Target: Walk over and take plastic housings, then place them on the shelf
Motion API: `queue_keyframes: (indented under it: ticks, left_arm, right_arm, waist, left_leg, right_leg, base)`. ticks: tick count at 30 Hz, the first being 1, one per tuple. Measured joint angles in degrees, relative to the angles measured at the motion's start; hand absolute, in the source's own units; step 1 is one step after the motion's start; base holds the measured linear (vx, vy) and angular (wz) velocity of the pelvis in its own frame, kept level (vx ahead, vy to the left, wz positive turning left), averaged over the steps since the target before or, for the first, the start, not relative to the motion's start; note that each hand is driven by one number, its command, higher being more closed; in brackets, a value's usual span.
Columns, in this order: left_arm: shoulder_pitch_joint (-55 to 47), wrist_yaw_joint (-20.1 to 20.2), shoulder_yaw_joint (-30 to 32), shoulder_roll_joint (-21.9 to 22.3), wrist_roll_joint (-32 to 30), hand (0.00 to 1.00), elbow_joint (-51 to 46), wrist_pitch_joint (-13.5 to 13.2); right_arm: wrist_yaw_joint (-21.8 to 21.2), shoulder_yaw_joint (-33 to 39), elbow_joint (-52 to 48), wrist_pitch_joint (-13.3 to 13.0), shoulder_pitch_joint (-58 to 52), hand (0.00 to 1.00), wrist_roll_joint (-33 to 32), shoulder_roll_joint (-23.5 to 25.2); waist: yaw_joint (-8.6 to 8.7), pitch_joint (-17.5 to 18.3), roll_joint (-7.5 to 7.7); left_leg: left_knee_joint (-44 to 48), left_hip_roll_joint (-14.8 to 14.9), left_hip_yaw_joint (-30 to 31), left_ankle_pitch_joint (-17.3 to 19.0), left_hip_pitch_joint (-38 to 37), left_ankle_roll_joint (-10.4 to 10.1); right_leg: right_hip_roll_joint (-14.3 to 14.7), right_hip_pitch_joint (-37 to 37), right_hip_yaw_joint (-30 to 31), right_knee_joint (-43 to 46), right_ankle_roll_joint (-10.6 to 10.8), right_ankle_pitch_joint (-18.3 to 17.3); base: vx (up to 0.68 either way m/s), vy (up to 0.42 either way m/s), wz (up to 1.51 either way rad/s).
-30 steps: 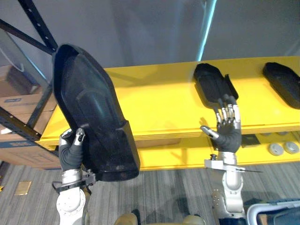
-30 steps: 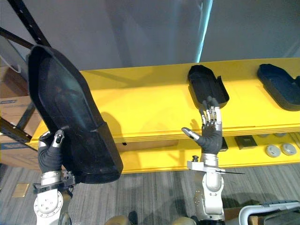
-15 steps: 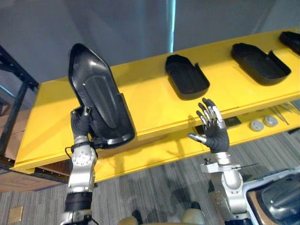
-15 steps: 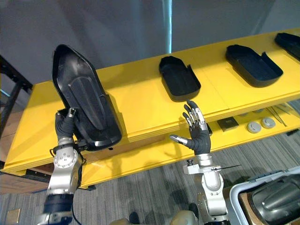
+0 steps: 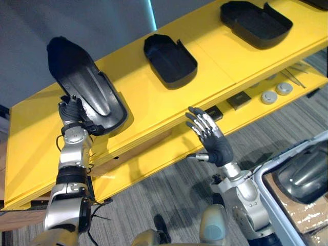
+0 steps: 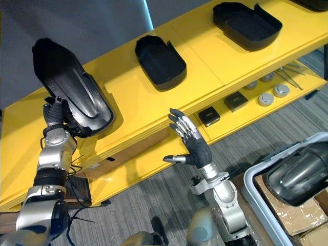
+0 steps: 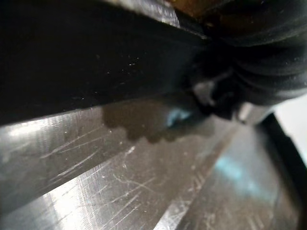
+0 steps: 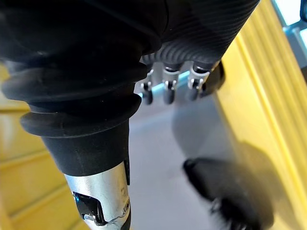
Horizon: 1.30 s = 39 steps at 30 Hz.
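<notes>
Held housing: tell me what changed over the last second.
The left hand carried the held housing from before the yellow shelf edge to over its top, still gripping it. The right hand stays open and empty; the shelved housings lie unmoved.

Held housing [image 5: 84,87]: long black shell, tilted up, my left hand [image 5: 69,108] gripping its lower end over the yellow shelf [image 5: 148,105].
Middle housing [image 5: 170,60]: I see it lying open side up on the shelf top.
Right housing [image 5: 254,23]: same pose, well apart.
</notes>
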State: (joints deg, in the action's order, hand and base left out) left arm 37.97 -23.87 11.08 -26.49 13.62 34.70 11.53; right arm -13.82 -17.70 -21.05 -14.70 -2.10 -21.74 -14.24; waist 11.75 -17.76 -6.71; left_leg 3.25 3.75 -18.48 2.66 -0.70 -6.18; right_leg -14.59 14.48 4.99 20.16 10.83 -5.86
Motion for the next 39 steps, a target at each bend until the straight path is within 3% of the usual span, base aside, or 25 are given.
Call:
queue_keyframes:
  ticks: [6,14,15,23,32,35,39]
  left_arm:
    - [2.75,2.62,1.77,-1.3,0.12,1.0,0.39,6.32]
    - [9.61,3.89,1.07,-2.45,-0.73,1.0,2.53,8.78]
    - [10.05,3.82,1.04,-2.89,-0.89,0.0,2.62,9.66]
    - [13.22,3.41,-0.89,-5.07,-1.06,0.0,5.28,10.82]
    - [16.79,-2.59,-0.92,-5.22,-0.54,0.0,7.08,11.16]
    - [17.2,-6.14,-1.08,-5.22,0.7,0.0,7.7,10.35]
    - [20.03,-13.98,-1.1,-5.76,2.37,0.0,8.39,6.23]
  right_arm:
    - [0.18,-4.04,-3.83,1.02,0.37,0.0,-0.08,-1.17]
    - [2.52,-5.06,-5.76,3.5,2.31,0.0,0.0,-1.95]
    - [2.52,-5.04,-5.76,3.52,2.34,0.0,0.0,-1.98]
    - [2.48,-5.01,-6.04,3.18,2.4,0.0,-0.07,-1.99]
    - [2.91,-5.07,-6.03,2.12,2.37,0.0,-0.07,-1.98]
    - [3.65,-5.06,-5.94,1.04,2.37,0.0,-0.01,-1.99]
    - [3.89,-5.23,-5.49,-1.75,1.08,0.0,-0.01,-1.9]
  waist:
    - [-0.08,-2.78,-0.03]
    - [-0.61,-5.41,0.53]
    - [-0.6,-5.42,0.54]
    - [-1.35,-5.82,1.18]
    - [-1.48,-6.58,2.11]
    - [-1.3,-6.58,2.12]
    - [-0.81,-6.8,2.5]
  left_leg:
    - [0.83,0.49,-1.67,-0.04,2.04,-0.11]
    - [3.97,1.01,-2.76,0.39,5.99,-0.02]
    - [4.75,1.29,-2.9,0.65,6.7,-0.1]
    - [7.42,3.03,-4.22,2.08,7.91,-0.76]
    - [9.38,3.63,-4.3,3.1,8.81,-0.82]
    - [9.34,3.9,-4.25,3.1,8.61,-0.82]
    - [9.14,4.55,-4.18,3.09,8.15,-0.82]
  right_leg:
    - [0.42,3.57,1.28,2.28,-0.1,-0.12]
    - [0.23,7.05,1.59,4.19,-0.18,-0.27]
    - [0.4,7.58,1.73,4.28,-0.18,-0.26]
    - [1.88,8.44,2.79,4.38,-0.1,-0.08]
    - [2.04,8.21,2.7,3.83,0.16,0.39]
    - [2.25,7.42,2.47,2.69,0.22,0.93]
    - [2.79,5.74,1.86,0.15,0.07,2.32]
  base:
    - [-0.01,-0.012,-0.04]
    - [-0.03,-0.012,0.02]
    - [0.0,0.0,0.0]
    - [0.0,-0.023,-0.09]
    - [0.0,-0.003,0.0]
    - [0.0,0.0,0.0]
    - [0.0,0.0,0.0]
